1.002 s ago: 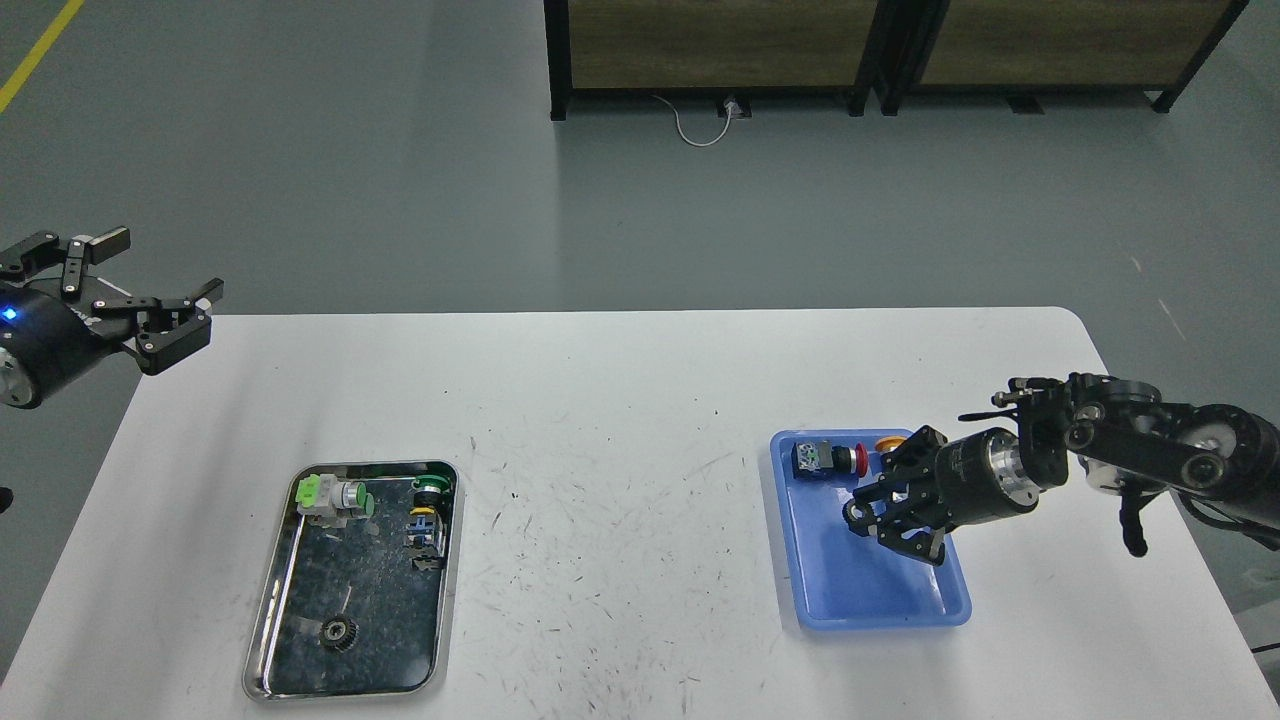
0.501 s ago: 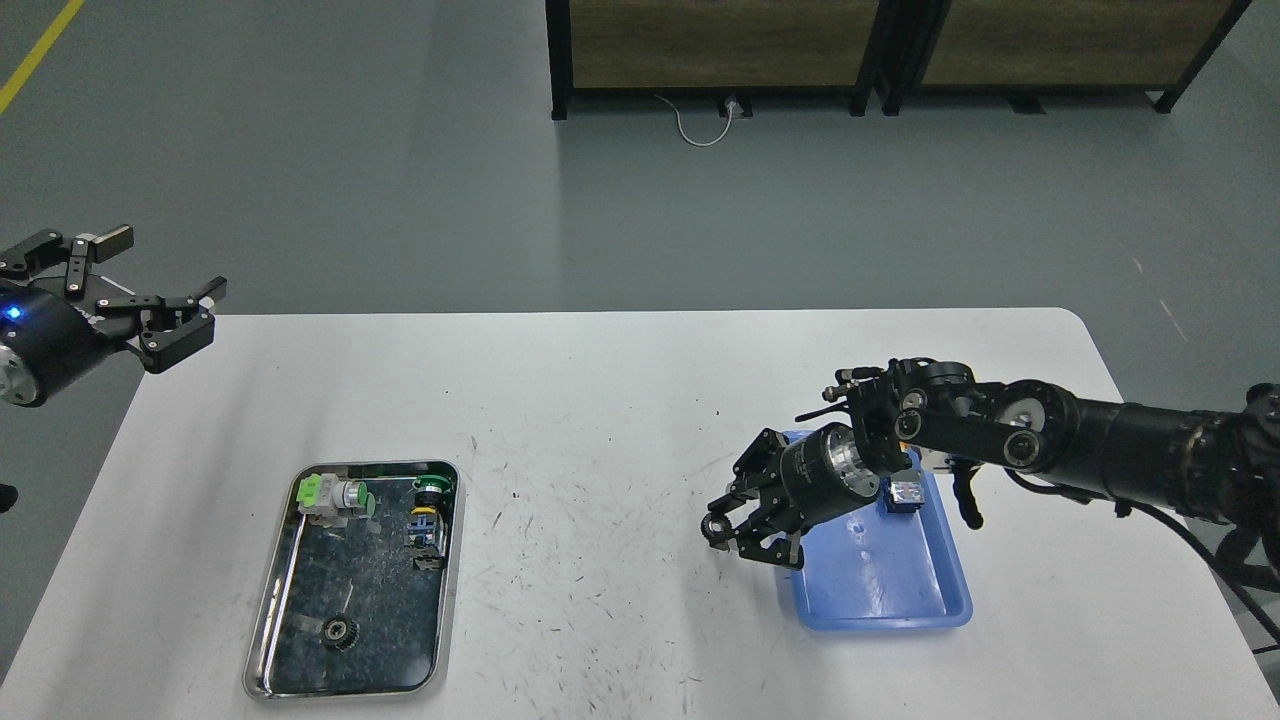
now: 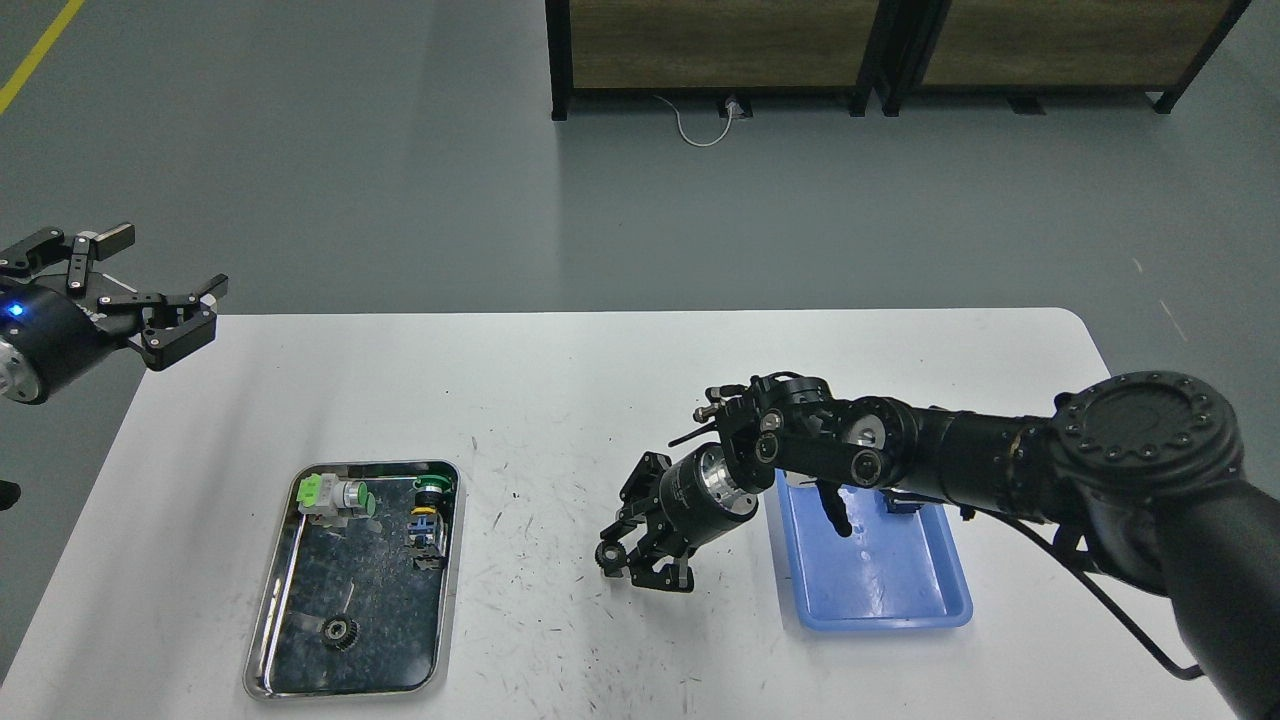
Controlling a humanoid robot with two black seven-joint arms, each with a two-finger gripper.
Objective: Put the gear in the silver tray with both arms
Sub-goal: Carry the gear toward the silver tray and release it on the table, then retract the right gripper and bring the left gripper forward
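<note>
Right claw (image 3: 632,556) hangs above the white surface (image 3: 600,400), between the silver tray (image 3: 262,640) and the blue tray (image 3: 880,612), nearer the blue one; its fingers curl around a small dark round piece at the tip, seemingly a gear (image 3: 607,558), though the grip is too dark to confirm contact. Behind the claw sits a silver wrist ring, and the right arm (image 3: 960,465) runs back across the far part of the blue tray toward the right edge of the surface, hiding most of a small blue part (image 3: 905,503) inside that tray.

Left claw (image 3: 150,300) is held off the far left corner of the surface, above the floor, with its fingers spread wide and nothing between them; a blue light glows on the left arm (image 3: 40,340) behind it.

The silver tray lies near the near left corner of the surface, long side running front to back. In it: a second gear (image 3: 340,632) toward the near end, a green and silver push-button part (image 3: 335,496) at the far left corner, and a green-capped part with blue and yellow sections (image 3: 427,515) along the far right side. Fine dark scratches mark the middle of the surface
</note>
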